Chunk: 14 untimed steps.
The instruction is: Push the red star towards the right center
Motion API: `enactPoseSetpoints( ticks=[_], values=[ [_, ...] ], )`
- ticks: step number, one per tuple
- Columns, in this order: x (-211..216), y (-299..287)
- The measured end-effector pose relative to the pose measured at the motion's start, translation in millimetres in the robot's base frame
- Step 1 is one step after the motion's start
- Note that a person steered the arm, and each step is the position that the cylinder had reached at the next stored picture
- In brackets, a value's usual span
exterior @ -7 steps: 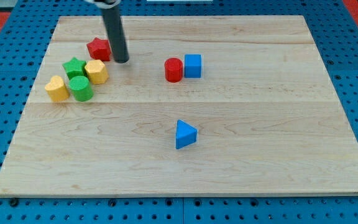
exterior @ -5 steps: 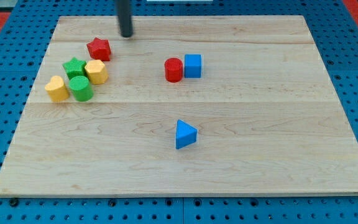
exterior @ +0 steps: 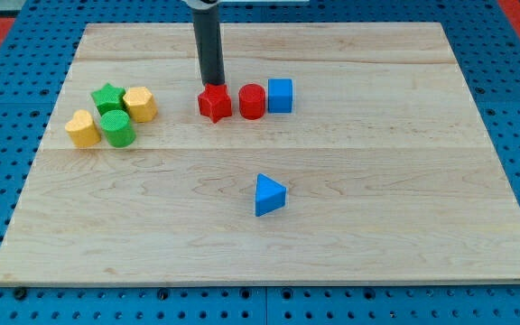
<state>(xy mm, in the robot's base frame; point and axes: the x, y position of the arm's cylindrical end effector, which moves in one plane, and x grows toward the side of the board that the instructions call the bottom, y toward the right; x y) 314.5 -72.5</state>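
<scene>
The red star (exterior: 214, 103) lies on the wooden board (exterior: 377, 181), left of centre in the upper part. It sits just left of a red cylinder (exterior: 253, 101), and a blue cube (exterior: 281, 95) stands right of that. My tip (exterior: 212, 83) is right behind the star, at its upper edge, seemingly touching it. The dark rod rises from there to the view's top.
A cluster at the view's left holds a green star (exterior: 107, 97), a yellow hexagon block (exterior: 140, 104), a green cylinder (exterior: 116, 128) and a yellow heart-shaped block (exterior: 83, 128). A blue triangle (exterior: 268, 195) lies below centre.
The red star has moved right, from beside the left cluster to next to the red cylinder. My tip moved right and now stands behind the star.
</scene>
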Motion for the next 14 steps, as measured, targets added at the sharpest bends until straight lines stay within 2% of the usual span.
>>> enactPoseSetpoints(
  ticks=[4, 5, 6, 7, 8, 10, 11, 12, 13, 14],
  values=[
    [80.0, -17.4],
    [78.2, 23.3],
    [56.2, 105.8],
    [68.9, 164.3],
    [75.7, 84.4],
    [67.7, 23.6],
    [104.5, 19.6],
    [123.6, 86.1],
    [117.5, 192.2],
    [143.1, 125.5]
  ],
)
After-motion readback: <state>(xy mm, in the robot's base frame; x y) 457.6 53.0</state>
